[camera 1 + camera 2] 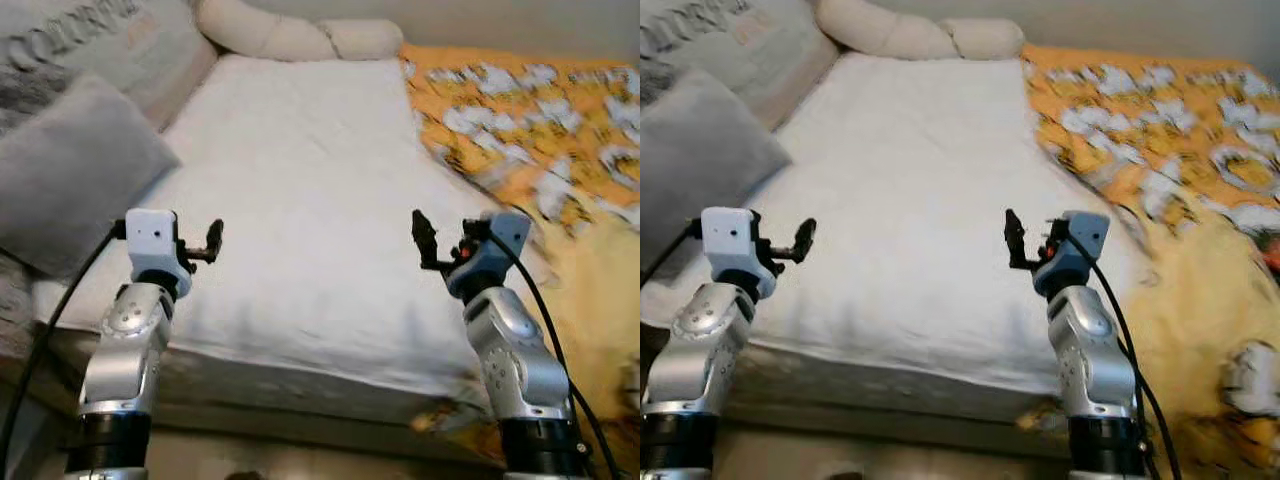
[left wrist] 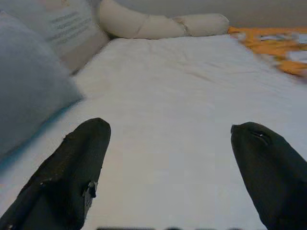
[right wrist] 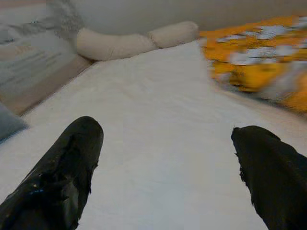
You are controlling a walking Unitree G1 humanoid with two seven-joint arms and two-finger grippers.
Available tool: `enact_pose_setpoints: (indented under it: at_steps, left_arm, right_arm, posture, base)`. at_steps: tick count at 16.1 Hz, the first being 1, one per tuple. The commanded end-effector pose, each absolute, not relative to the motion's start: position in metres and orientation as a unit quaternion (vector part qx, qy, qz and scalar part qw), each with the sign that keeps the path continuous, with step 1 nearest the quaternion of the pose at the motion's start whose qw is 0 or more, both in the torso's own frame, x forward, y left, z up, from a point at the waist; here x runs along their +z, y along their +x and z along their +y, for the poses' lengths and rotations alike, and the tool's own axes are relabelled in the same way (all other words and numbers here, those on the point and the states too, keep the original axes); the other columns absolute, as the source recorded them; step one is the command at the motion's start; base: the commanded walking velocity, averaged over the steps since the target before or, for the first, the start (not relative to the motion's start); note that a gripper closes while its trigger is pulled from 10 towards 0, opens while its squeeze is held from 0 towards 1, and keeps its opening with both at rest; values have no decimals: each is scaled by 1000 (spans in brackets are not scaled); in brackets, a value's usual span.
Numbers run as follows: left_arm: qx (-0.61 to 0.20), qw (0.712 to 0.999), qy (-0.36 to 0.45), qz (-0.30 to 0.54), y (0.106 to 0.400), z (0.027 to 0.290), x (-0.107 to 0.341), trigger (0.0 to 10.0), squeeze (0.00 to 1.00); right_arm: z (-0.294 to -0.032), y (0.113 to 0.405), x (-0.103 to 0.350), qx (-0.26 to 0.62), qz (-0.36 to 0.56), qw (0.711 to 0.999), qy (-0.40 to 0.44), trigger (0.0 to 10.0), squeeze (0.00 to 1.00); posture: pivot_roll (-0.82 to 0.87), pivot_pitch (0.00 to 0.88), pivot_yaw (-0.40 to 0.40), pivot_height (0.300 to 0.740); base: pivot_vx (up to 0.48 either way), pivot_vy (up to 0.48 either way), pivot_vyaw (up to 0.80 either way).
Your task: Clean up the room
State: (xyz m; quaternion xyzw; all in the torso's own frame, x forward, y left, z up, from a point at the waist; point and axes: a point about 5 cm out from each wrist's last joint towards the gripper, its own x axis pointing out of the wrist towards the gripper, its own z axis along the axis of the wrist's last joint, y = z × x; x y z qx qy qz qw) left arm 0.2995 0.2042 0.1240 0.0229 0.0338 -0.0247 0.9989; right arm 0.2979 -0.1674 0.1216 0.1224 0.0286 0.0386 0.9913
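Above one white bed [image 1: 300,180], two grippers, left [image 1: 214,240] and right [image 1: 424,238], hover with jaws released.

2 silver arms are raised side by side, forearms reaching forward. The left gripper [image 1: 214,240] and the right gripper [image 1: 424,238] are held level and well apart, each with its 2 black fingers spread wide, nothing gripped.

A wide bed [image 1: 300,200] with a white sheet is carrying a grey square pillow [image 1: 70,170] along its left side. A long cream bolster [image 1: 290,35] is lying at its head, and an orange patterned blanket [image 1: 540,130] is covering its right.
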Motion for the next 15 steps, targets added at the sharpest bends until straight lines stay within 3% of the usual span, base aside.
enact_pose_setpoints:
  at_steps: [1, 3, 8, 15]
  left_arm:
    - [-30, 999, 26, 31, 301, 203, 127, 10000, 1000]
    - [-31, 999, 26, 30, 302, 202, 128, 10000, 1000]
    - [-35, 999, 25, 29, 302, 199, 128, 10000, 1000]
    - [-36, 999, 25, 31, 302, 198, 127, 10000, 1000]
  right_arm:
    - [-170, 299, 125, 33, 25, 991, 126, 10000, 1000]
    - [-169, 299, 126, 35, 25, 992, 122, 10000, 1000]
    - [-170, 300, 126, 30, 26, 991, 124, 10000, 1000]
    - [-167, 301, 129, 51, 13, 992, 111, 10000, 1000]
  posture:
    - [8, 0, 28, 740]
    - [8, 0, 28, 740]
    - [7, 0, 30, 740]
    - [6, 0, 31, 740]
  base:
    - [0, -480, 0]
    - [0, -480, 0]
    - [0, -480, 698]
    - [0, -476, 0]
